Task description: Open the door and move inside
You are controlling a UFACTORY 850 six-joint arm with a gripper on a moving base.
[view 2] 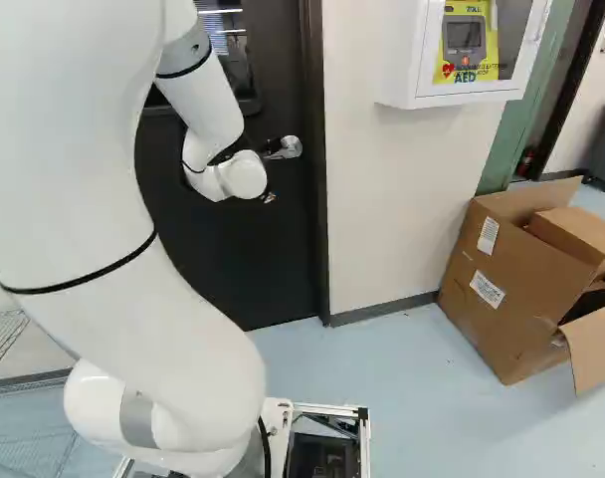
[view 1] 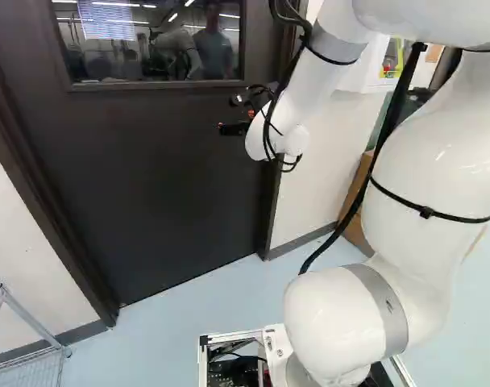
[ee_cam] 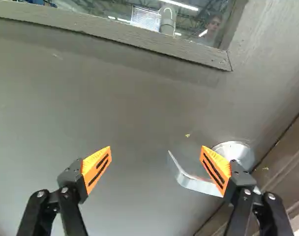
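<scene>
Two fingers of black, orange-padded gripper (ee_cam: 156, 149) are standing wide apart, gripping nothing | curved silver metal lever handle (ee_cam: 192, 182) is projecting from closed dark door (view 1: 164, 177), partly behind one finger | RISK: off-centre advance may be jamming that finger against lever

Bright indoor light across the pale floor (view 1: 197, 298), strip lights (ee_cam: 179, 5) mirrored in the door window (view 1: 152, 48), soft sheen on the white arm (view 1: 426, 169), glints along the metal handle (ee_cam: 196, 184)
</scene>
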